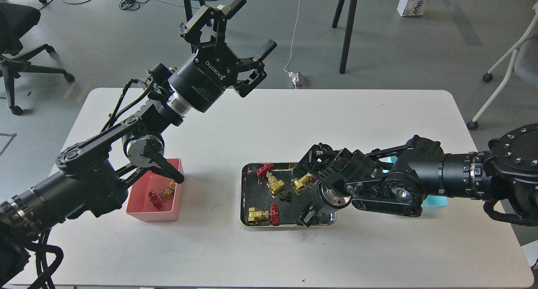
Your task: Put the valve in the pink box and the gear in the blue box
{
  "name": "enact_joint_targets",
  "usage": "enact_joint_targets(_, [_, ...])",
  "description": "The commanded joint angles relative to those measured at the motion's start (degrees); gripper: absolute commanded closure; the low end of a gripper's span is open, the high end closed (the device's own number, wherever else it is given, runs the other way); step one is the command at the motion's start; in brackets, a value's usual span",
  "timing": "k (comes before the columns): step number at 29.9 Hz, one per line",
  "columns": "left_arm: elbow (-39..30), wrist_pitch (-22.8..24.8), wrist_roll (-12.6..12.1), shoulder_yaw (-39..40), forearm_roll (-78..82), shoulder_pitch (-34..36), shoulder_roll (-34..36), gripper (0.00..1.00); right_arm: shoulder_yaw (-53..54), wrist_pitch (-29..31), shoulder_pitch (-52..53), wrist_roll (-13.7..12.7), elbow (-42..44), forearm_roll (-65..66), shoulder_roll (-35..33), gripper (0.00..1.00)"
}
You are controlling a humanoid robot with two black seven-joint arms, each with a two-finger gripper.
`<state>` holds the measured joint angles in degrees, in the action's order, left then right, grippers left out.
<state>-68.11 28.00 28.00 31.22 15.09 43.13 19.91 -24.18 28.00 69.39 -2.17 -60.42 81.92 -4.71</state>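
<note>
A steel tray [242, 196] in the middle of the table holds three brass valves with red handwheels: one at the back left [273, 183], one at the back right [301, 183], one at the front left [259, 215]. A small black gear [286, 196] lies between them. A fourth valve [163, 193] lies in the pink box [138, 190]. My right gripper [307, 216] points down into the tray's front right corner; its fingers are too dark to tell apart. The blue box [435, 201] is mostly hidden behind my right arm. My left gripper [248, 28] is open and empty, raised high above the table's back.
My left arm's elbow link [168, 169] hangs over the pink box's back edge. Office chairs, table legs and cables are on the floor beyond the table. The white table [357, 112] shows bare at the back.
</note>
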Motion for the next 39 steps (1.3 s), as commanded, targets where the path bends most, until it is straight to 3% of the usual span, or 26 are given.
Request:
enact_joint_targets(1, [0.3,0.0,0.0,0.1,0.0,-0.1,0.0,0.09,-0.1,0.0,0.1,0.0,-0.1,0.0,0.1,0.60])
enact_joint_targets(6, [0.3,0.0,0.0,0.1,0.0,-0.1,-0.1,0.09,-0.2,0.0,0.2,0.0,-0.2,0.1,-0.1,0.76])
enact_joint_targets(10, [0.3,0.0,0.0,0.1,0.0,-0.1,-0.2,0.09,-0.2,0.0,0.5,0.0,-0.2,0.0,-0.6,0.82])
enact_joint_targets(18, [0.3,0.0,0.0,0.1,-0.1,-0.1,-0.6,0.09,3.4,0.0,3.8,0.0,-2.7,-1.1,-6.3,0.85])
enact_joint_targets(23, [0.3,0.0,0.0,0.0,-0.1,-0.1,-0.9,0.09,10.6,0.0,6.0,0.0,-6.8,-1.1,-19.2,0.85])
enact_joint_targets(29, [0.3,0.0,0.0,-0.1,0.0,-0.1,-2.0,0.08,10.0,0.0,5.5,-0.3,-7.3,-0.7,-32.5,0.84])
enact_joint_targets(39, [0.4,0.0,0.0,-0.2,0.0,-0.1,-3.1,0.08,7.0,0.0,1.2,-1.7,-8.2,0.0,-35.8,0.81])
